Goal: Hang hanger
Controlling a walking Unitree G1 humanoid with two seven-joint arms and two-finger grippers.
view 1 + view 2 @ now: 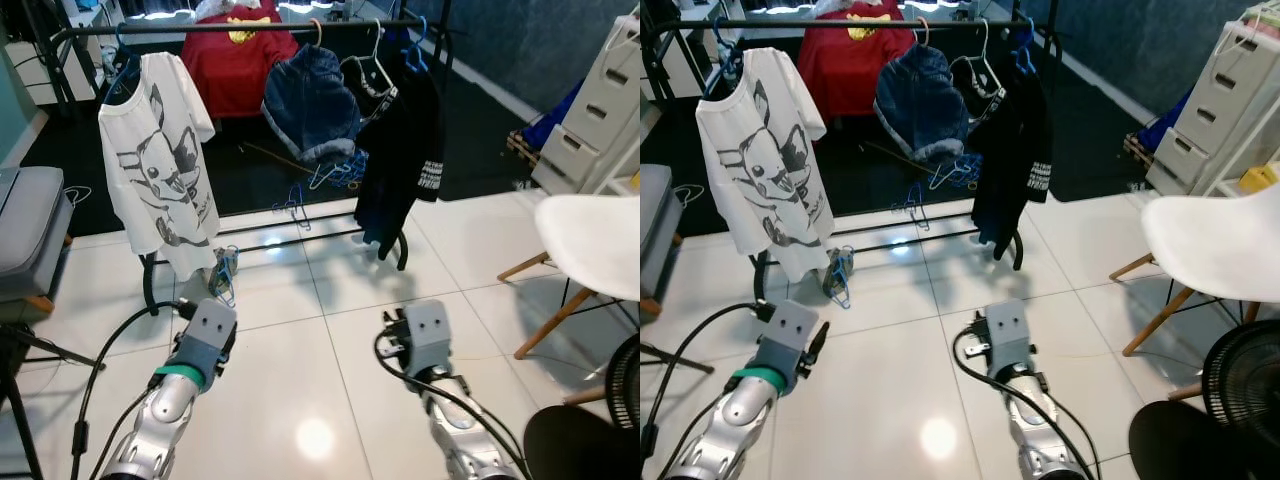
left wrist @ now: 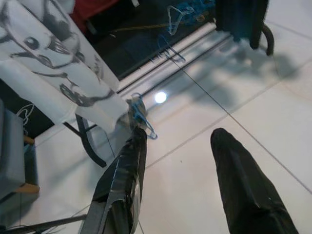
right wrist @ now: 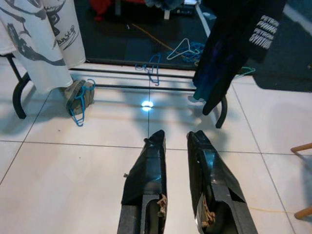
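The step in hand looks like the approach: both grippers hold nothing, left gripper (image 2: 178, 146) spread wide, right gripper (image 3: 175, 139) narrowly parted. The blue hanger (image 3: 78, 109) lies on the floor ahead of them, by the rack foot; next comes reaching down to it

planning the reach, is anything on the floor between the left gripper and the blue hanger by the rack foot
Nothing visible. Bare white tile lies between the open left gripper and the blue hanger, which lies against a small bundle under the hem of the white t-shirt. The rack foot stands just beside it.
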